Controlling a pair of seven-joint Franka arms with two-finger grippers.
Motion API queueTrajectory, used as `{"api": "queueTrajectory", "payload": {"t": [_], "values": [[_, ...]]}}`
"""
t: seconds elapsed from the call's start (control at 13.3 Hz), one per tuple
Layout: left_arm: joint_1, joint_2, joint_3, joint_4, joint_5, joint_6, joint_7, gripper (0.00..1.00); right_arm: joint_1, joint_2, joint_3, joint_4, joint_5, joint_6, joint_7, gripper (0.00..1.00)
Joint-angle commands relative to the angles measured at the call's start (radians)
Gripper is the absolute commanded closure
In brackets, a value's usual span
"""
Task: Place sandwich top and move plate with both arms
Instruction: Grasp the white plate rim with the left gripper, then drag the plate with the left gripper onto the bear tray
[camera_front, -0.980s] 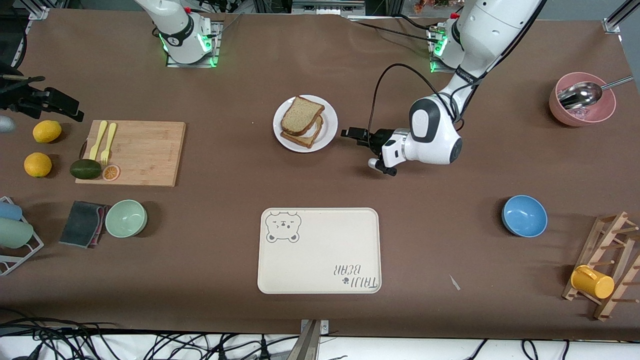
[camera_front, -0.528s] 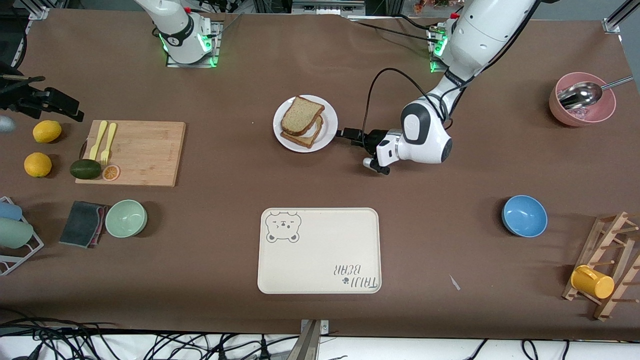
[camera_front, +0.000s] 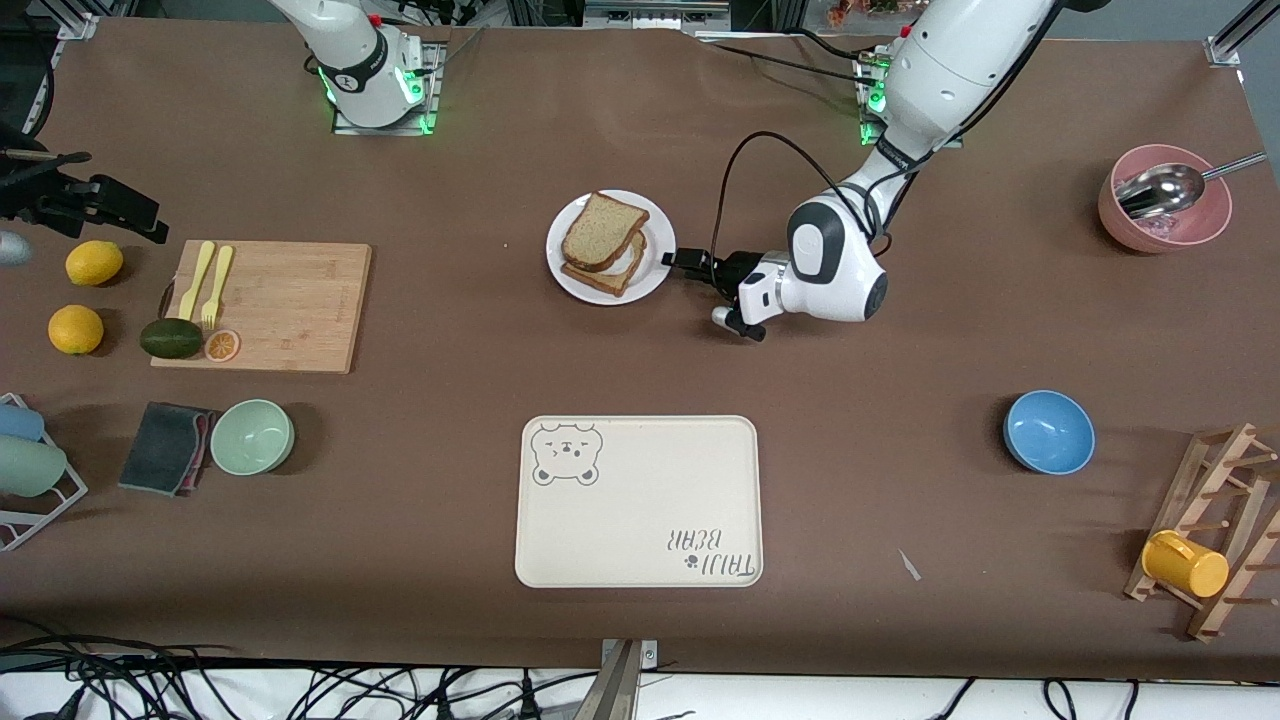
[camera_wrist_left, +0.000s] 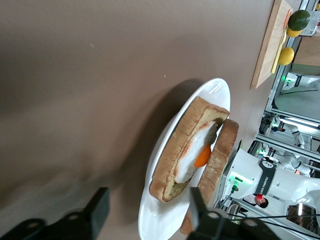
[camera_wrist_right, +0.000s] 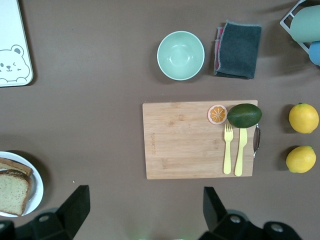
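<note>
1. The round glossy white plate (camera_front: 611, 247) sits on the brown table between the two arm bases, farther from the front camera than the cream rectangular tray with a bear drawing (camera_front: 638, 501).
2. The brown speckled wholegrain sandwich top (camera_front: 603, 230) lies on the plate, over a slice bearing a fried egg (camera_wrist_left: 196, 156).
3. The left gripper (camera_front: 684, 262) is low at the plate's rim, its fingers (camera_wrist_left: 99, 210) spread wide and holding nothing.
4. The right gripper (camera_wrist_right: 142, 206) waits high over the table, well away from the plate, over the light wooden cutting board (camera_wrist_right: 200, 139), fingers wide apart and empty.
</note>
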Motion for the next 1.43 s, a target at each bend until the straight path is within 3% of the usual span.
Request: {"api": "queueTrajectory", "payload": {"t": [0.0,0.23,0.45,0.68,0.83,1.36], "values": [[-0.028,0.013,0.005,0.005,-0.050,0.012,0.032,0.39,-0.005,-0.013,0.007,-0.012,-0.001,-0.005,-0.003,0.00],[-0.042,0.027,0.005,0.005,-0.067,0.010,0.038,0.45,-0.005,-0.013,0.008,-0.012,-0.001,-0.005,-0.003,0.00],[-0.043,0.028,0.005,0.003,-0.074,0.010,0.038,0.60,-0.005,-0.013,0.008,-0.012,-0.001,-0.005,-0.003,0.00],[-0.045,0.031,0.000,0.003,-0.082,0.010,0.036,0.79,-0.005,-0.013,0.008,-0.012,-0.001,-0.005,-0.003,0.00],[-0.045,0.030,-0.012,0.005,-0.123,0.012,0.038,0.97,-0.005,-0.013,0.008,-0.012,-0.001,-0.005,-0.003,0.00],[-0.039,0.008,-0.012,0.006,-0.131,0.015,0.036,1.00,-0.004,-0.013,0.008,-0.012,-0.001,-0.005,-0.002,0.00]]}}
